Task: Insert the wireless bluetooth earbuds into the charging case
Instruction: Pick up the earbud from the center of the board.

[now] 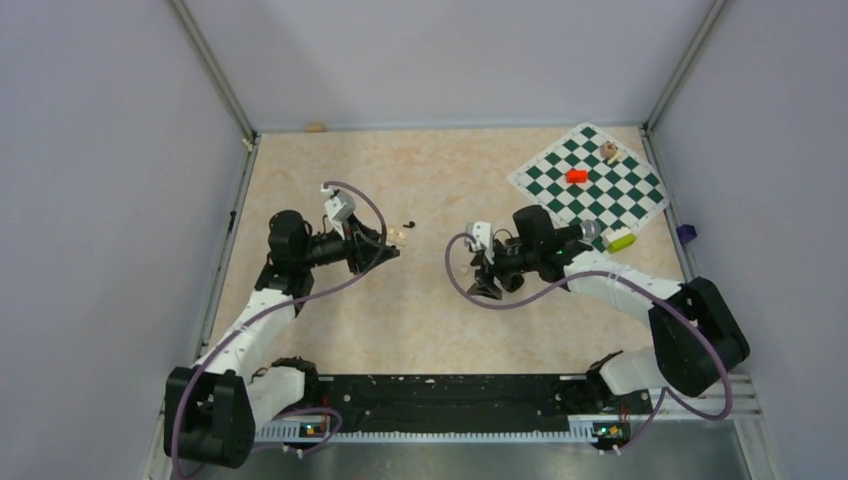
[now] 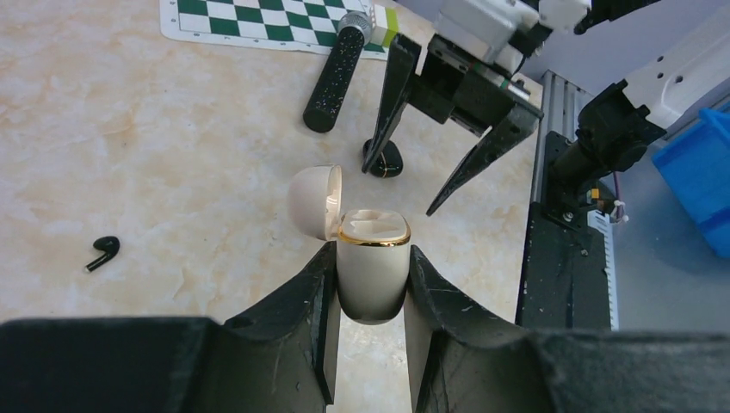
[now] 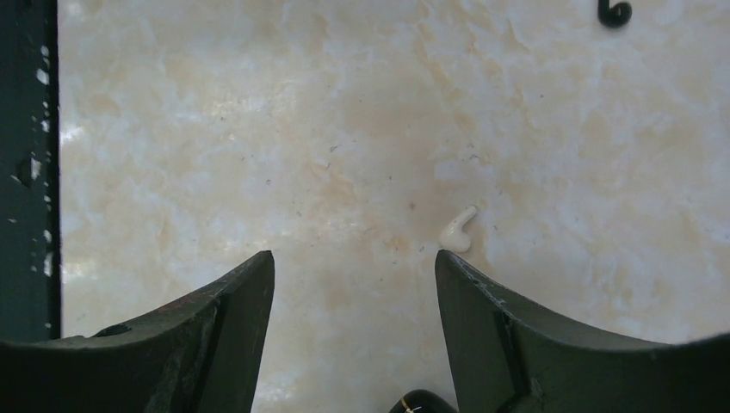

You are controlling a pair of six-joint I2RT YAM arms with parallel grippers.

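My left gripper (image 2: pixel 370 251) is shut on a cream case (image 2: pixel 372 267) with a gold rim, held upright with its lid (image 2: pixel 312 200) swung open to the left. The glossy black charging case (image 2: pixel 385 159) lies closed on the table, and it also peeks in as the black case (image 3: pixel 422 403) at the bottom edge of the right wrist view. My right gripper (image 2: pixel 399 191) hangs open just above it with nothing between its fingers (image 3: pixel 353 255). One black earbud (image 2: pixel 103 252) lies on the table left of the cream case, and a black earbud (image 3: pixel 615 11) shows far off. A small cream bud (image 3: pixel 458 231) rests by my right fingertip.
A long black cylinder with a silver tip (image 2: pixel 334 73) lies beyond the black case, beside a green-and-white chessboard mat (image 1: pixel 590 180) carrying a red piece (image 1: pixel 576 176). A yellow-green block (image 1: pixel 620 240) sits at the mat's near corner. A black rail (image 1: pixel 450 390) runs along the near edge.
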